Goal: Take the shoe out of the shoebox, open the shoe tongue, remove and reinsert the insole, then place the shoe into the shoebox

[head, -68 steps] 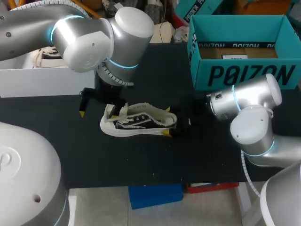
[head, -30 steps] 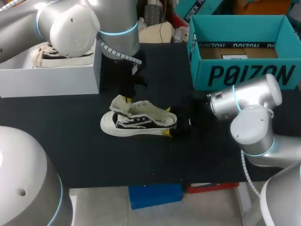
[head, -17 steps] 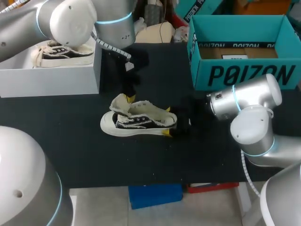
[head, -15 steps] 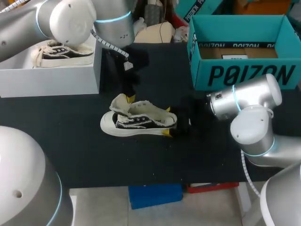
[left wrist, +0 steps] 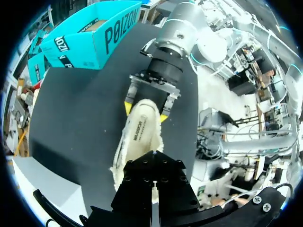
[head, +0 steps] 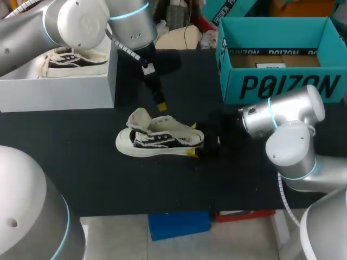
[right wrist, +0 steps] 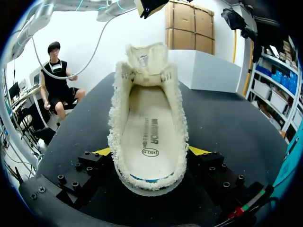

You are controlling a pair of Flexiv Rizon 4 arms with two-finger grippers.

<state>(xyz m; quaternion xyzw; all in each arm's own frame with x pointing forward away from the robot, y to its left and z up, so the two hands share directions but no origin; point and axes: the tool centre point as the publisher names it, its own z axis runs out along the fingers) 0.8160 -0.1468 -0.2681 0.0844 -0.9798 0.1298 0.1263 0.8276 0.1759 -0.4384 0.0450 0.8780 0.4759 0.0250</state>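
We see a cream shoe (head: 160, 138) with black side panels on our black tabletop (head: 162, 184). The shoebox (head: 282, 86) is teal.

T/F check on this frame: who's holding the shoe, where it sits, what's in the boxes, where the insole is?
1. The right claw is shut on the heel of the shoe. True.
2. The shoe sits inside the teal box. False: it lies on the black table, outside that box.
3. The white box holds a second shoe. True.
4. The left claw has hold of the tongue. False: it hangs above the shoe, apart from the raised tongue.
5. The insole lies on the table beside the shoe. False: it is inside the shoe.
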